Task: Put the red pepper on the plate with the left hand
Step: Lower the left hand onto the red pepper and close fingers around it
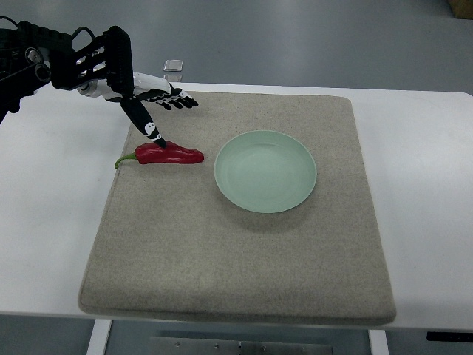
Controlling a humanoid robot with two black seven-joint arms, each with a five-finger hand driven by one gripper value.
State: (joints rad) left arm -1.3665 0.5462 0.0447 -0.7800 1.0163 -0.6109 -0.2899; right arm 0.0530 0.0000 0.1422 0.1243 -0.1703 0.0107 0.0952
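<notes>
A red pepper [168, 154] with a green stem lies on the beige mat [236, 259], left of a pale green plate [265, 171]. My left hand [151, 111] comes in from the upper left and hovers over the pepper. Its fingers [176, 98] are spread, and the thumb tip is above the pepper near the stem end. Nothing is grasped. The plate holds nothing. My right arm does not show.
The mat covers most of a white table [429, 185]. A small shiny object [174, 65] lies on the floor beyond the table's far edge. Grey floor fills the top of the view.
</notes>
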